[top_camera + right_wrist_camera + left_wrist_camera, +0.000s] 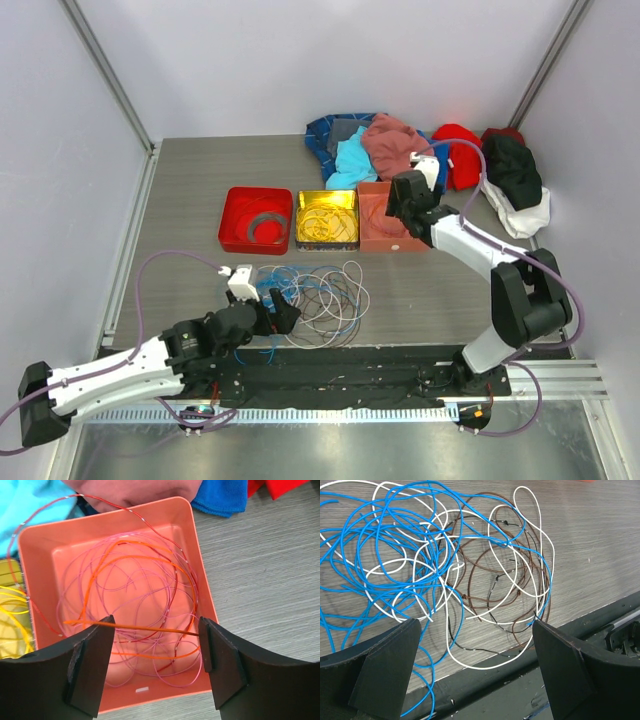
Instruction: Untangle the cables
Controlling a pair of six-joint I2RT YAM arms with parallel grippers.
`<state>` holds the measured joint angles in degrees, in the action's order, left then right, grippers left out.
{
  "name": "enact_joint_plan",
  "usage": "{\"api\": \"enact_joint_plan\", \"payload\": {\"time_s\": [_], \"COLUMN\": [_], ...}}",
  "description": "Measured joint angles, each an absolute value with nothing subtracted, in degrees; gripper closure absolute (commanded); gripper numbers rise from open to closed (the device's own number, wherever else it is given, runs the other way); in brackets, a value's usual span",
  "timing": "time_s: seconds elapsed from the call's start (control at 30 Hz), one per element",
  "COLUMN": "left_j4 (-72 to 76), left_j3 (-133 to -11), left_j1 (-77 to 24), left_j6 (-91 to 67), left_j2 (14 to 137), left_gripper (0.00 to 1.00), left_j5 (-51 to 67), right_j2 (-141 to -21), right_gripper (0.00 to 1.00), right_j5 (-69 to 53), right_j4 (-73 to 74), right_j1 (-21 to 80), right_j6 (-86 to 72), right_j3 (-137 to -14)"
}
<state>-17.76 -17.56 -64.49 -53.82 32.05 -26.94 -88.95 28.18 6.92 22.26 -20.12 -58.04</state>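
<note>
The left gripper (475,672) gapes wide over the loose cables (445,565) on the table (600,540). The right gripper (155,665), also spread apart, hangs above the orange tray (165,696).

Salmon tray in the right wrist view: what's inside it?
Loose pink, orange and red cables coil inside the salmon tray; one red loop spills over its rim. The right fingers cover its near corners, so anything there is hidden.

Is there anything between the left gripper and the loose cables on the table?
Nothing visible. The left gripper, jaws open, faces the cables directly. Their blue, white and brown loops lie on the table just ahead of it.
</note>
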Motion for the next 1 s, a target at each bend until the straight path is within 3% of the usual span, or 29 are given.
{"api": "enact_joint_plan", "payload": {"time_s": [0.6, 0.8, 1.0], "left_j4": [-17.32, -17.41, -16.71], "left_j3": [-17.56, -17.56, -17.56], "left_j1": [-64.49, -64.49, -64.49], "left_j6": [-53.47, -53.39, -53.3], "left_j2": [29.98, 29.54, 29.36], "left_gripper": [0.0, 0.0, 0.0], "left_j5": [-26.79, -26.85, -26.85], "right_j2": [-109.78, -106.89, -94.67], "right_gripper": [0.23, 0.23, 0.23], "right_j5": [29.02, 29.41, 30.94], "right_j4": [23.79, 25.36, 26.76], "right_j1": [23.7, 24.01, 24.01], "right_j6": [-16.38, -16.49, -16.84], "right_j3": [-83.66, -82.52, -81.1]}}
